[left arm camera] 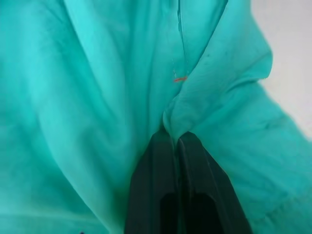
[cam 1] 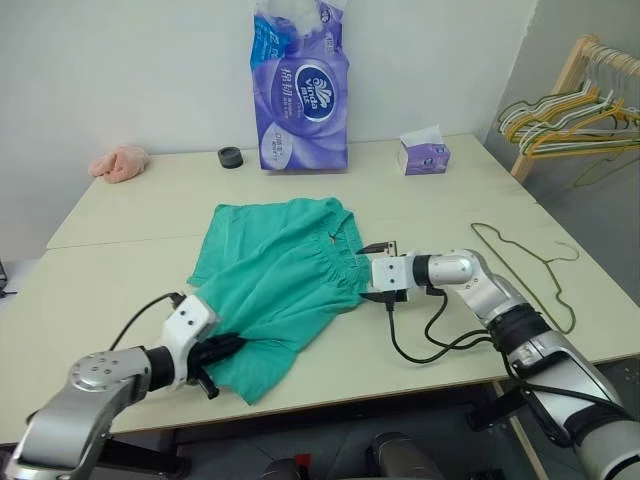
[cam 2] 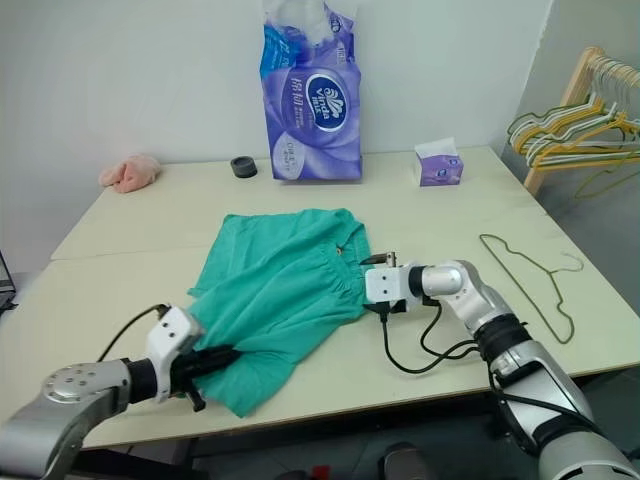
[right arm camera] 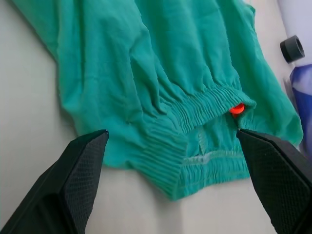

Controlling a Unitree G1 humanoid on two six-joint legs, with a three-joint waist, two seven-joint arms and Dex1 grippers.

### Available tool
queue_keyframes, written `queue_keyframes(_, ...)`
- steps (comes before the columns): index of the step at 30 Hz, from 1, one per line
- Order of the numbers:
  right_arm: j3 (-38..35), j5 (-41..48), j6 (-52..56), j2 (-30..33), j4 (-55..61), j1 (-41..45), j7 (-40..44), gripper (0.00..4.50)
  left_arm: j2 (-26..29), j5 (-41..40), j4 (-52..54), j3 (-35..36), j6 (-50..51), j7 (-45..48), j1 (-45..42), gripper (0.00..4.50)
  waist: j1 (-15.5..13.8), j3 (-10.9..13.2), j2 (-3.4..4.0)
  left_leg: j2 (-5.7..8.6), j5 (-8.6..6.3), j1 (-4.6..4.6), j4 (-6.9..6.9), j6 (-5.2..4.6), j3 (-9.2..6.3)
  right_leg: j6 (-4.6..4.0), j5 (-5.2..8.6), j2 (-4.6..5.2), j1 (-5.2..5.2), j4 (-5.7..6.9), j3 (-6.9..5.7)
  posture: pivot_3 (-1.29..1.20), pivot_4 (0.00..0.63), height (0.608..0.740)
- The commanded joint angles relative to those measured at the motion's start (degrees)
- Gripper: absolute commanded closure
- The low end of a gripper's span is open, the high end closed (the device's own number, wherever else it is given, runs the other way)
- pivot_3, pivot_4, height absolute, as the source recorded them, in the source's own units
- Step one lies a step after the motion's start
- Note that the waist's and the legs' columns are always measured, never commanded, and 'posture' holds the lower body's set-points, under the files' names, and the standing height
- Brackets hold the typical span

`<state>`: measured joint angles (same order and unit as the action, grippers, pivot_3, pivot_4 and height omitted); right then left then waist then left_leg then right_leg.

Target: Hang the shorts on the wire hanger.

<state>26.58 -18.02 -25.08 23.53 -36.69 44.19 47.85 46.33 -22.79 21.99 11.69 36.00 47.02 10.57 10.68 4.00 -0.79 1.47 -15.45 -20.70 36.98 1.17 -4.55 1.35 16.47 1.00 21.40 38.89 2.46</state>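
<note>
The teal-green shorts (cam 1: 280, 265) lie spread on the table's middle, with the gathered waistband (right arm camera: 195, 114) towards the right. My left gripper (cam 1: 224, 348) is at the near leg hem, shut on a pinched fold of the shorts (left arm camera: 195, 107). My right gripper (cam 1: 363, 272) is at the waistband edge, jaws wide open on either side of it; its fingers (right arm camera: 87, 161) hold nothing. The thin olive wire hanger (cam 1: 533, 268) lies flat on the table to the right of my right arm, apart from the shorts.
At the table's back stand a purple tissue pack (cam 1: 300, 100), a small tissue box (cam 1: 424, 156), a black roll (cam 1: 231, 157) and a pink cloth (cam 1: 120, 162). A wooden rack with several coloured hangers (cam 1: 570, 110) stands at the far right. A black cable (cam 1: 420, 345) loops under my right wrist.
</note>
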Motion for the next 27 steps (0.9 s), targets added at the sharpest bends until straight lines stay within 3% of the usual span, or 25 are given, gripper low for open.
queue_keyframes(1, 1.09, -2.09, -3.62, -1.82, -2.14, 2.56, -2.0, 0.0, 0.63, -2.3, 0.98, 3.91, 0.13, 0.6, -1.02, 4.47, 0.11, 0.0, 0.0, 0.0, 0.0, 0.0, 0.0, 0.0, -0.01, 0.0, 0.0, 0.0, 0.0, 0.0, 0.0, -0.15, 0.009, 0.74)
queue_keyframes(7, 3.17, -5.81, -6.33, -4.56, -6.81, 3.73, -4.75, 0.0, 1.1, -4.04, 0.41, 6.36, 0.45, 0.86, -1.82, 4.47, 0.42, -0.03, -0.04, 0.0, 0.01, 0.03, 0.02, 0.01, -0.01, -0.01, -0.01, -0.01, 0.0, 0.08, 0.0, -0.15, 0.006, 0.74)
queue_keyframes(11, 3.72, -8.7, -6.19, -7.38, -9.59, 4.16, -10.74, 0.92, 1.85, -6.07, -0.11, 8.79, 1.78, 1.85, -3.07, 4.5, 0.54, -0.06, -0.08, -0.03, 0.02, 0.05, 0.02, 0.03, -0.08, -0.07, -0.04, -0.04, 0.0, 0.12, -0.06, -0.16, 0.008, 0.74)
queue_keyframes(21, 1.59, -10.01, -4.79, -13.27, -17.3, 7.66, -22.69, 4.47, 4.31, -4.67, -2.78, 9.28, 0.08, 4.1, -1.59, 4.5, 0.66, -0.05, -0.06, -0.04, 0.04, 0.09, 0.0, 0.06, -0.07, -0.12, -0.07, -0.07, 0.0, 0.14, -0.03, -0.16, 0.012, 0.74)
queue_keyframes(27, -1.47, -8.8, -7.5, -10.9, -18.96, 12.28, -27.39, 4.47, 3.31, -0.16, -4.5, 5.32, -4.09, 2.3, -2.51, 4.5, 0.52, -0.04, -0.05, -0.02, 0.04, 0.08, 0.02, 0.07, -0.06, -0.13, -0.08, -0.06, 0.0, 0.13, -0.02, -0.16, 0.014, 0.74)
